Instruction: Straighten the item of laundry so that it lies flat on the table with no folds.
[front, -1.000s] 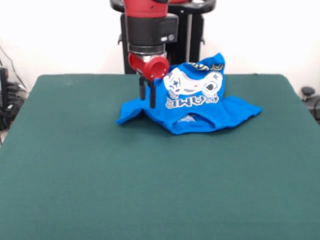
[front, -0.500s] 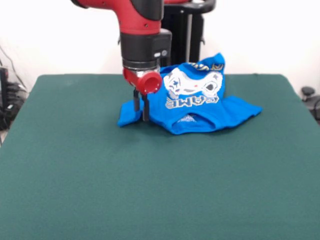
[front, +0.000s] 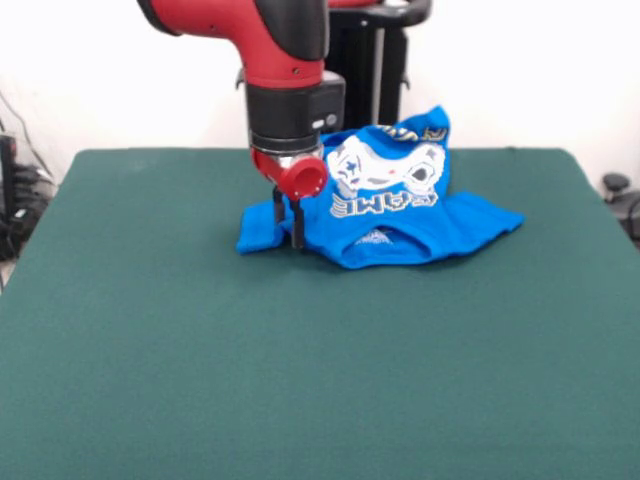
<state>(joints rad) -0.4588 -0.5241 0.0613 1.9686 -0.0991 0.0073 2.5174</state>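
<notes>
Fabric looks soft, light & limp, so the small bright blue short-sleeved T-shirt (front: 385, 205) w/ white-grey pixel controller print should drag easily; best held at a sleeve or hem edge. It sits bunched & part propped up near the far edge of the dark green felt bench (front: 300, 370), roughly mid-width. Black two-finger gripper (front: 289, 225) is down on its sleeve, fingers wide apart, not clamped on cloth.

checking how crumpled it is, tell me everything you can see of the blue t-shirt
The t-shirt is bright blue soft fabric with a white-grey game controller print, "GAME" lettering and yellow text at its top. It lies bunched on the green table toward the far edge, the printed part raised and tilted, one sleeve spread right, another sticking out left. The gripper reaches down onto that left sleeve.
</notes>
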